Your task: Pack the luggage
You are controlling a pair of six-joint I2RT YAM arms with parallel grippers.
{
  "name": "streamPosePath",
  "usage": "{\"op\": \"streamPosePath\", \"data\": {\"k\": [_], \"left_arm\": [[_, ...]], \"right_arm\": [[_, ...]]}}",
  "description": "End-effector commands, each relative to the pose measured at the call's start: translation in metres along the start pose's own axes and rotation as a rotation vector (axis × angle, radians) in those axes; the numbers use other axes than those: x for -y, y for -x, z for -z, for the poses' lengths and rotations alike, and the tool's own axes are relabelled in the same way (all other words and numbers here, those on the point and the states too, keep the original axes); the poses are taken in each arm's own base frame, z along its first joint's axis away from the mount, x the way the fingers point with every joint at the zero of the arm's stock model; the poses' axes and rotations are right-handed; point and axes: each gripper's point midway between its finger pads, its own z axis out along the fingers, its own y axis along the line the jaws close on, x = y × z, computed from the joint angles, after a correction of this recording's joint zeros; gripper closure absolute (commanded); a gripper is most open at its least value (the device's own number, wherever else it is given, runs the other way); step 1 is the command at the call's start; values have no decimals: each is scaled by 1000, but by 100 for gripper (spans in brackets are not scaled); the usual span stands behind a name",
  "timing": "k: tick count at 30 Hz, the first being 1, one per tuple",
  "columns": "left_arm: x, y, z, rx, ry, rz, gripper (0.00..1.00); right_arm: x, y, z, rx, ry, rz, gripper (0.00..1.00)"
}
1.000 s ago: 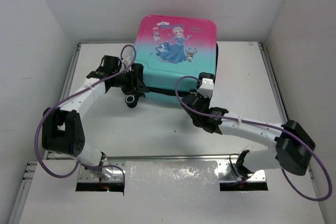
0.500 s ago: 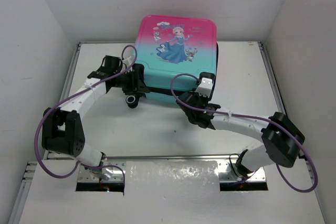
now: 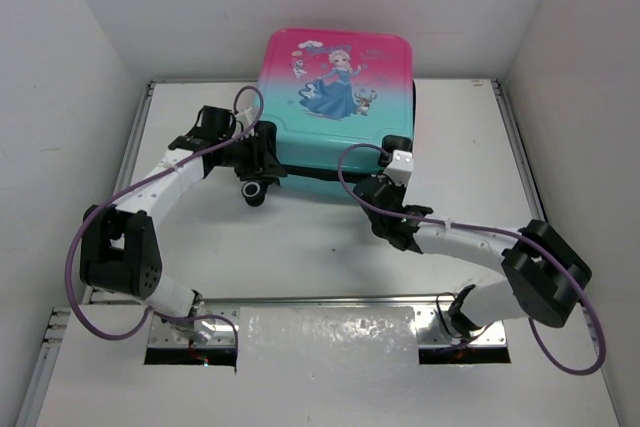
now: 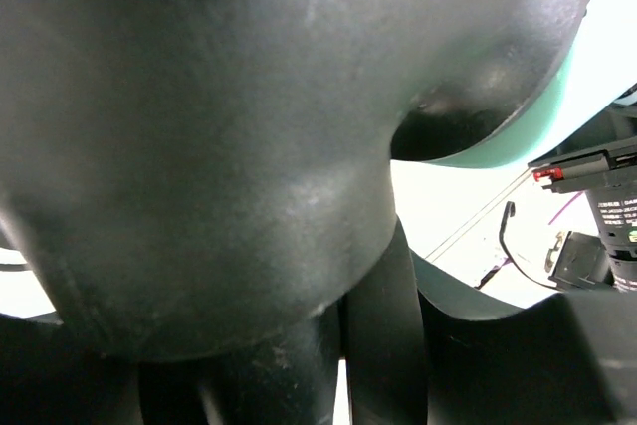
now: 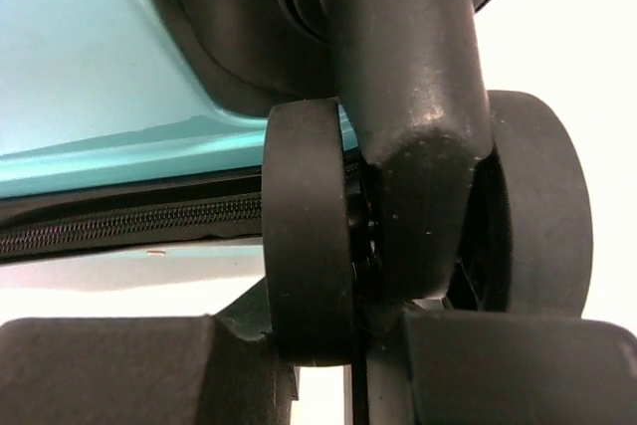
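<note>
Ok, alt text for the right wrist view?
Close-up of a black twin caster wheel on the teal luggage, sitting at the tips of the right gripper. A black zipper runs off to the left.

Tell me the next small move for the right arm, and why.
Probably close the right gripper firmly on the caster wheel before shifting anything. The wrist view shows that wheel between its jaws, but a firm grip is not clear. The luggage lies flat with its printed side up, so moving it likely needs a secure hold.
</note>
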Motion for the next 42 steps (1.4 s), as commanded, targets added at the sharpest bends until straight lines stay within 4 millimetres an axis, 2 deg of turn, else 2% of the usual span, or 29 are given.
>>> {"op": "streamPosePath", "data": {"k": [1,2,3,4,5,6,8,9,11,12,15,16,20,21,23,28,29,30,31,35,36,38,42], "left_arm": [[47,28,13,124,-143,-185,100],[48,28,13,125,-149,-183,100],[50,28,13,125,-160,-178,100],[51,29,13,128,-165,-174,100],[52,30,14,134,-168,-160,100],[52,31,14,148,-172,-157,100],[56,39,18,187,-194,-135,100],[53,37,18,188,-208,-112,100],[60,35,21,190,-264,-74,100],[61,36,20,198,-277,-78,100],[61,35,18,189,-283,-76,100],[59,35,17,188,-278,-71,100],[29,37,6,192,-146,-2,100],[25,40,7,201,-132,9,100],[15,42,7,218,-96,37,100],[3,46,8,230,-65,68,100],[0,46,7,231,-55,76,100],[-2,48,9,237,-51,78,100],[-2,48,9,239,-49,80,100],[-5,45,5,216,-60,87,100],[-5,45,4,210,-62,88,100],[-6,43,2,198,-68,88,100],[-9,45,2,203,-58,91,100]], "right_arm": [[6,12,-5,83,35,11,100],[9,13,-5,101,44,64,100],[4,26,-1,160,81,24,100],[14,13,-1,159,95,64,100],[9,30,3,241,136,70,100],[20,24,6,260,143,94,100],[34,32,4,304,126,107,100],[50,33,3,313,103,102,100],[64,38,3,342,89,89,100],[79,40,2,359,70,80,100],[93,45,2,386,57,96,100],[101,52,2,413,51,90,100],[100,65,7,459,103,106,100],[101,75,13,487,105,92,100],[111,76,14,472,55,99,100],[138,110,18,502,-73,82,100],[145,106,14,465,-101,96,100],[152,115,14,471,-132,82,100],[154,116,12,462,-143,83,100],[162,95,-7,360,-177,134,100],[165,82,-10,337,-180,137,100],[168,74,-9,335,-174,109,100],[196,50,-1,312,-289,75,100]]}}
